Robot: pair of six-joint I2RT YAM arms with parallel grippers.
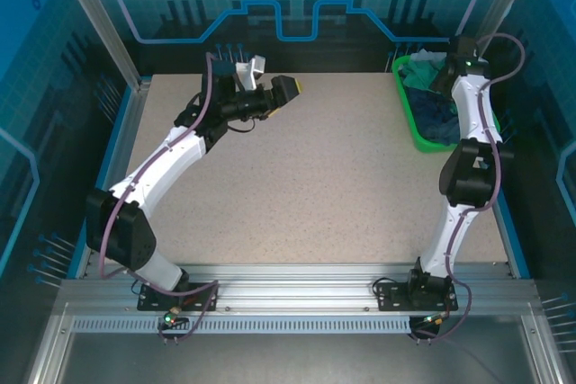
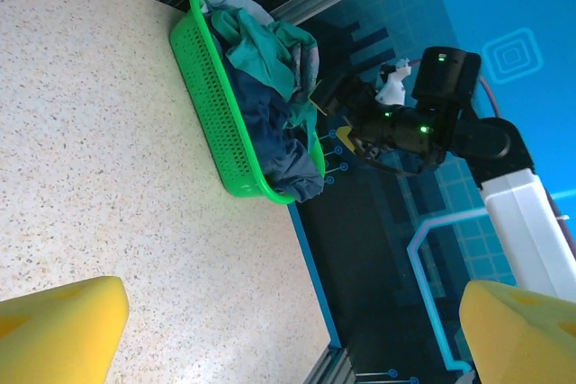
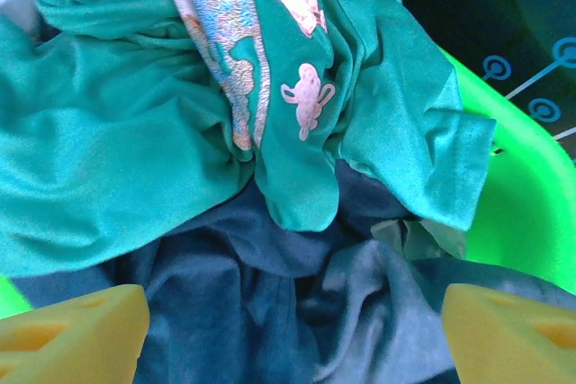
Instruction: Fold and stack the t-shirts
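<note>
Teal cloth sits on top of the pile: the teal t-shirt [image 3: 108, 159] lies crumpled in the basket [image 1: 409, 119], its pale pink print [image 3: 306, 96] facing up along a fold. Under it a navy t-shirt [image 3: 225, 303] bunches up, and a grey-blue t-shirt [image 3: 378, 303] lies just beside that. All three are inside the bright green basket, which stands at the far right corner of the bench [image 1: 315, 186].

Over to the right end effector [image 3: 288, 334]. It hangs directly above the pile, pointed down into the basket, with its yellow fingertips [image 3: 72, 330] spread wide. Nothing is between them, and whether they touch the cloth I cannot tell.

The left end effector [image 2: 288, 334] is well apart from all this, held above the far middle part of the bench and aimed across towards the basket. Its jaws are wide too, with bare speckled bench between the yellow pads [image 2: 58, 330].

From the left wrist camera the basket is seen side on, teal cloth heaped at one end and navy spilling over the rim at the other, with the right arm reaching in from beyond it.
</note>
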